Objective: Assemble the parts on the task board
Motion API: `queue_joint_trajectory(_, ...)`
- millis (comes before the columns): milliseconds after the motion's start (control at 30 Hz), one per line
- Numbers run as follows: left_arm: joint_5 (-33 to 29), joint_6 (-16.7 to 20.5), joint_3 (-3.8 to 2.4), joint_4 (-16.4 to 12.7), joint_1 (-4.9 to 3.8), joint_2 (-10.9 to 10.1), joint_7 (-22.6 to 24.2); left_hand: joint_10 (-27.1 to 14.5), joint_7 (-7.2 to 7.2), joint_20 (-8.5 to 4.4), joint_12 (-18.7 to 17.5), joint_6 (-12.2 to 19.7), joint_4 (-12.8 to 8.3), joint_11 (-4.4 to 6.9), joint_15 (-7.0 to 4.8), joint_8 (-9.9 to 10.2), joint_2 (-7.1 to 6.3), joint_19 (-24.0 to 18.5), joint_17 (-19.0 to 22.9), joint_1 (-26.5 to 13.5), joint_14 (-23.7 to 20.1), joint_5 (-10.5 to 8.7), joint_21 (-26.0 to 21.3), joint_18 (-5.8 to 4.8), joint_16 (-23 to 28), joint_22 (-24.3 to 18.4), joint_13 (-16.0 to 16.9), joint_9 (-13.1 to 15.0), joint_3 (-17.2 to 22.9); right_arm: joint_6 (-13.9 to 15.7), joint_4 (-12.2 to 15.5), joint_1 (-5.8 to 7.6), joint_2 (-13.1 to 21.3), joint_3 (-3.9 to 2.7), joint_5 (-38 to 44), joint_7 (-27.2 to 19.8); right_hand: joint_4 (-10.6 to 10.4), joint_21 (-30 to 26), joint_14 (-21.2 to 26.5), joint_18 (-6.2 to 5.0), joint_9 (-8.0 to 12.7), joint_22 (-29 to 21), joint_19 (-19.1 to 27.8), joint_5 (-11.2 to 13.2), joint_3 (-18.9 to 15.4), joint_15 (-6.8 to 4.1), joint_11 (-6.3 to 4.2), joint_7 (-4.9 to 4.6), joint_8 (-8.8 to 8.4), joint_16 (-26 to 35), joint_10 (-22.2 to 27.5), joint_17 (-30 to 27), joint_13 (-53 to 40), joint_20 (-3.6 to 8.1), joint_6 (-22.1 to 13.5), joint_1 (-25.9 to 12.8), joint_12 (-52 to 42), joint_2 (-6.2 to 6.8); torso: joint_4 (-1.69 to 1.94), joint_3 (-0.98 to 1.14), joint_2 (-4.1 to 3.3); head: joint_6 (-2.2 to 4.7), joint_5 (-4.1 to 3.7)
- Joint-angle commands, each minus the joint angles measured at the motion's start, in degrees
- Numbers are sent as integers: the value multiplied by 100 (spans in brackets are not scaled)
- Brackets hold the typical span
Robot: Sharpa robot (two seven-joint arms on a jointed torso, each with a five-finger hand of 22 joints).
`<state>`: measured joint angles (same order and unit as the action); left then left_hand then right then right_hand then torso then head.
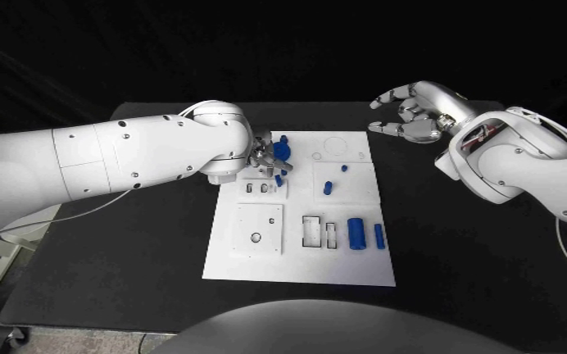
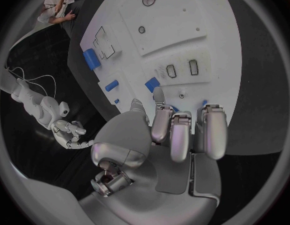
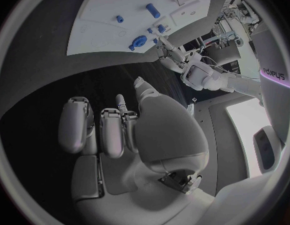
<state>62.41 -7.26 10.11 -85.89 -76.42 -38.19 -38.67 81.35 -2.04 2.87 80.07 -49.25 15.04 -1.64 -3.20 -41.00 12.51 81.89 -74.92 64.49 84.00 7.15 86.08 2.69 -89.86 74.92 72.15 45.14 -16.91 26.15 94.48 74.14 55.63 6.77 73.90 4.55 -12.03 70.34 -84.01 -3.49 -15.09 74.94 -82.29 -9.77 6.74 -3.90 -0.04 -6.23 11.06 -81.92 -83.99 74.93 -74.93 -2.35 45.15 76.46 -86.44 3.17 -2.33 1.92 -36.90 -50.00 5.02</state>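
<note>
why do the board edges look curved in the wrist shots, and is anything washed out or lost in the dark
Left wrist view: fisheye bends the task board's straight edges, and its white surface glares. Right wrist view: the same bowing, with a bright room patch behind the right hand. Head view: edges stay straight; the black table merges into the dark backdrop, and the left hand shades the blue parts beside it.

Matt white task board, glossy blue plastic parts, matt black table
</note>
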Motion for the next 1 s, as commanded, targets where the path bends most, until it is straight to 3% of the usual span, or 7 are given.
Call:
queue_joint_trajectory(33, -131, -73, -4, 19, 32, 33, 15, 865, -3, -8, 993, -64, -1, 305, -50, 62, -36, -53, -1508, 47, 600, 54, -42, -18, -14, 577, 1785, 6, 53, -114, -19, -12, -11, 0, 27, 26, -28, -33, -351, -84, 5, 808, 6, -29, 9, 52, 51, -5, -7, 5, -233, 370, -1014, -53, 39, -10, 15, -54, -1, 0, 7, 0, 4)
queue_joint_trajectory(400, -64, -103, -5, 70, 154, 50, 16, 865, 34, -24, 993, -279, -68, 336, -71, 206, -69, -16, -1508, 108, 600, 145, -34, -26, -14, 621, 1785, 77, 149, -154, -76, -48, -40, 0, 27, 31, -32, -53, -348, -88, 14, 802, 12, -46, 8, 53, 53, -7, -13, 15, -220, 355, -997, -53, 41, -15, 28, -65, -12, 4, 17, 0, 9)
queue_joint_trajectory(767, 34, -72, -6, 76, 182, 25, 10, 865, 82, -59, 993, -380, -100, 379, -111, 122, -121, -27, -1508, 104, 600, 164, -51, -20, -14, 610, 1785, 358, 206, -199, -105, -60, -48, 0, 27, 53, -33, -59, -347, -90, 17, 801, 14, -49, 6, 54, 53, -7, -15, 20, -213, 347, -988, -54, 41, -16, 35, -66, -10, 5, 19, 0, 3)
queue_joint_trajectory(1000, 24, -83, -7, 86, 187, 34, 19, 865, 75, -69, 993, -295, -121, 379, -116, 182, -126, -73, -1508, 120, 600, 191, -84, -8, -14, 566, 1785, 461, 252, -235, -116, -65, -57, 0, 23, 68, -35, -75, -345, -93, 19, 795, 20, -51, 4, 54, 53, -8, -17, 24, -206, 341, -978, -54, 40, -20, 42, -66, -5, 8, 18, 0, -22)
